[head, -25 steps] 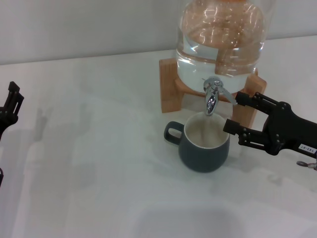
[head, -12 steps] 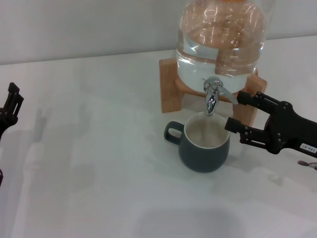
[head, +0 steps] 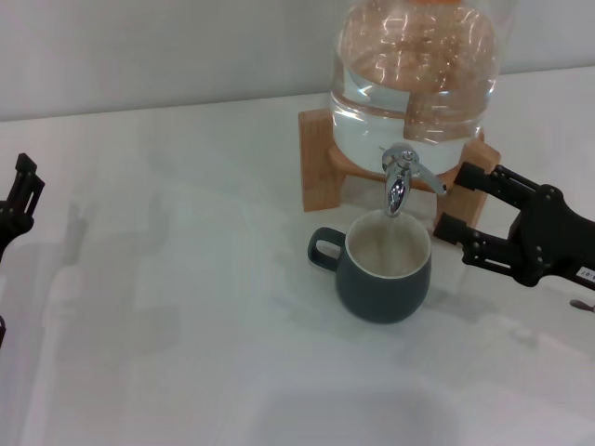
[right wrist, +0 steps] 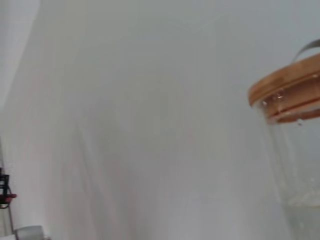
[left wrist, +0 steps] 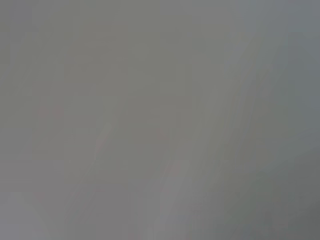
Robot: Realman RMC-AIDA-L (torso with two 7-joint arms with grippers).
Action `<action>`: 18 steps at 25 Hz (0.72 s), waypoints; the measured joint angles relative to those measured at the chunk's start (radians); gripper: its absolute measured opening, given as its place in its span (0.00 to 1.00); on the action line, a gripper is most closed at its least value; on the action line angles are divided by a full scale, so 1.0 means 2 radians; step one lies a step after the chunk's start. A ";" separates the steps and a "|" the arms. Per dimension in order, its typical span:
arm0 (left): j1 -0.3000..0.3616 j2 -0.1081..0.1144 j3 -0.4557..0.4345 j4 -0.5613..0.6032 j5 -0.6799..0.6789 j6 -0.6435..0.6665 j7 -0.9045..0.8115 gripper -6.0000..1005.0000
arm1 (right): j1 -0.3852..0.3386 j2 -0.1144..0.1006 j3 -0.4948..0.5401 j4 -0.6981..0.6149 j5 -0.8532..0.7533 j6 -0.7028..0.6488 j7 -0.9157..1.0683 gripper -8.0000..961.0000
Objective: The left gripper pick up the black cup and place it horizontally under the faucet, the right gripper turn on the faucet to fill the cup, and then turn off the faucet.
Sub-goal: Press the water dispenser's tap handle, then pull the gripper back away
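The black cup [head: 384, 279] stands upright on the white table, handle pointing left, its cream inside open directly under the spout of the chrome faucet [head: 400, 178]. The faucet's thin lever points right. My right gripper [head: 458, 202] is open just right of the cup and faucet, its fingers spread one above the other and touching neither. My left gripper [head: 19, 200] sits at the far left edge of the head view, well away from the cup and only partly in frame. The left wrist view shows only plain grey.
A large glass water jar [head: 414, 74] rests on a wooden stand [head: 316, 158] behind the cup. The jar's wooden lid [right wrist: 287, 90] shows in the right wrist view. The white table [head: 186, 325] spreads out to the left and front.
My right gripper has drawn back to the right, away from the cup and the faucet lever. The cup and left arm have not moved.
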 joint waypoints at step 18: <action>0.002 0.000 0.000 0.002 -0.002 -0.005 0.000 0.79 | 0.010 0.000 -0.034 -0.011 -0.013 -0.011 -0.008 0.87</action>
